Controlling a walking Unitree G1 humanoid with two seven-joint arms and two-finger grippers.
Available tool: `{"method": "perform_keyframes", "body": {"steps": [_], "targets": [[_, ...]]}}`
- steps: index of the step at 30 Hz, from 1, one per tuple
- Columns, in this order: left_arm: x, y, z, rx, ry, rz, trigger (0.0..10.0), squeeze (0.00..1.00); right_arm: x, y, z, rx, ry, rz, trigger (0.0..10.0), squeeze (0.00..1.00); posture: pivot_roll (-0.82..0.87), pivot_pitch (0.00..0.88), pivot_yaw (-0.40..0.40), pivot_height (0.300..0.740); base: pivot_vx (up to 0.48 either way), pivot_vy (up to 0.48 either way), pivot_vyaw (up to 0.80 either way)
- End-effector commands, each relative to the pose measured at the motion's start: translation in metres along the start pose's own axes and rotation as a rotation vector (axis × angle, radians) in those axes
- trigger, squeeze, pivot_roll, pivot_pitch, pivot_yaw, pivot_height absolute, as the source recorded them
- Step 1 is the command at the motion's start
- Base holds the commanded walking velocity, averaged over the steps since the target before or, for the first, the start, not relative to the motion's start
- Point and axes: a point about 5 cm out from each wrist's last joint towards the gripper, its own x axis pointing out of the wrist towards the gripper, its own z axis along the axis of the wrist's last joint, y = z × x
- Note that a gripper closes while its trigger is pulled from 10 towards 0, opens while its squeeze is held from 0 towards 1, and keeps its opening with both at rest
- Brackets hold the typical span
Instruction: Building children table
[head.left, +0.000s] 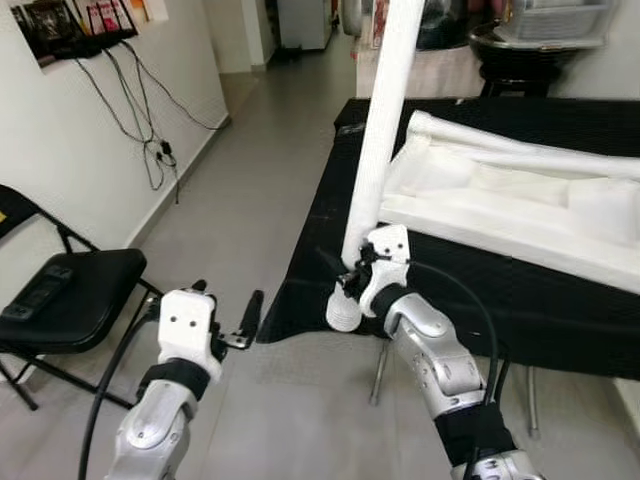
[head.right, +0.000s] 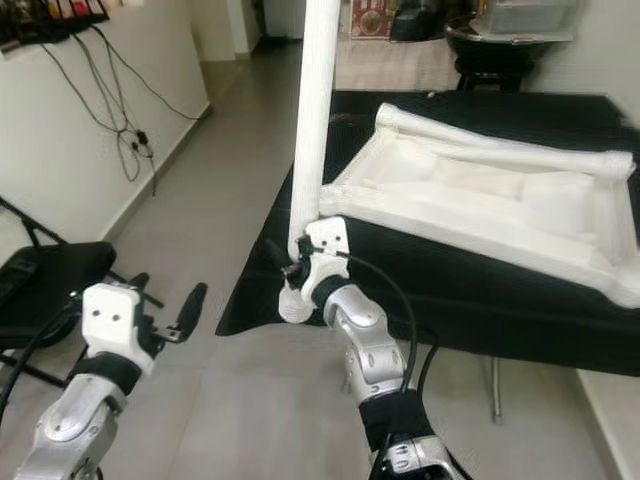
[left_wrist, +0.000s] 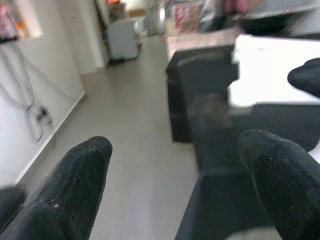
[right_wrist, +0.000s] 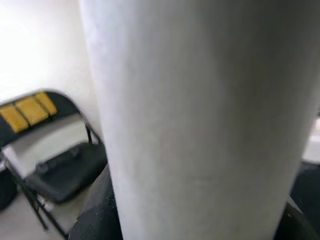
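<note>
A long white table leg (head.left: 385, 120) stands almost upright at the front left corner of the black-covered table (head.left: 480, 300), and my right gripper (head.left: 352, 272) is shut on its lower end. Close up, the leg (right_wrist: 200, 115) is a broad white cylinder. The white children's table top (head.left: 510, 195) lies upside down on the black cloth, with one white leg lying along its far rim. My left gripper (head.left: 228, 312) hangs open over the floor, left of the table, holding nothing; its black fingertips (left_wrist: 82, 172) are spread wide.
A black folding chair (head.left: 65, 300) stands by the left wall, under dangling cables (head.left: 150, 130). Grey tiled floor (head.left: 250, 200) runs away along the table's left side. A dark round stand (head.left: 525, 45) and clutter sit behind the table.
</note>
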Motion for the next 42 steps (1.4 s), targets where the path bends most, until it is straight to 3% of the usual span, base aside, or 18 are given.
{"method": "perform_keyframes", "body": {"steps": [1, 17, 29, 31, 35, 37, 38, 41, 42], "targets": [[0.000, -0.003, 0.000, -0.010, -0.004, -0.027, 10.0, 0.00, -0.001, -0.007, 0.004, 0.003, -0.017, -0.021, 10.0, 0.00, -0.01, 0.022, 0.026, 0.740, 0.401, 0.000, 0.00], [0.005, -0.007, 0.005, -0.022, -0.021, -0.095, 10.0, 0.00, -0.001, -0.010, 0.007, 0.059, -0.059, -0.031, 10.0, 0.00, -0.02, 0.027, 0.043, 0.740, 0.399, 0.000, 0.00], [0.001, -0.008, 0.009, -0.033, -0.027, -0.108, 10.0, 0.00, 0.007, -0.007, 0.042, -0.025, -0.147, 0.077, 10.0, 0.00, -0.01, 0.047, 0.040, 0.740, 0.396, 0.000, 0.00], [-0.002, -0.011, 0.009, -0.027, -0.017, -0.157, 10.0, 0.00, 0.012, -0.002, 0.059, -0.060, -0.181, 0.179, 10.0, 0.00, -0.01, 0.060, 0.040, 0.740, 0.000, 0.000, 0.00], [-0.007, -0.018, 0.008, -0.008, 0.010, -0.238, 10.0, 0.00, 0.014, 0.004, 0.071, -0.088, -0.203, 0.298, 10.0, 0.00, -0.01, 0.079, 0.034, 0.740, 0.000, 0.000, 0.00], [-0.020, -0.031, 0.001, 0.038, 0.097, -0.410, 10.0, 0.00, 0.014, 0.016, 0.078, -0.138, -0.190, 0.529, 10.0, 0.00, 0.00, 0.098, 0.029, 0.740, 0.000, 0.000, 0.00], [-0.020, -0.031, 0.001, 0.038, 0.097, -0.410, 10.0, 0.00, 0.014, 0.016, 0.078, -0.138, -0.190, 0.529, 10.0, 0.00, 0.00, 0.098, 0.029, 0.740, 0.000, 0.000, 0.00], [-0.040, -0.045, -0.006, 0.079, 0.175, -0.580, 10.0, 0.00, 0.011, 0.023, 0.083, -0.094, -0.165, 0.751, 10.0, 0.00, 0.01, 0.134, 0.018, 0.740, 0.000, 0.000, 0.00], [-0.040, -0.045, -0.006, 0.079, 0.175, -0.580, 10.0, 0.00, 0.011, 0.023, 0.083, -0.094, -0.165, 0.751, 10.0, 0.00, 0.01, 0.134, 0.018, 0.740, 0.000, 0.000, 0.00]]}}
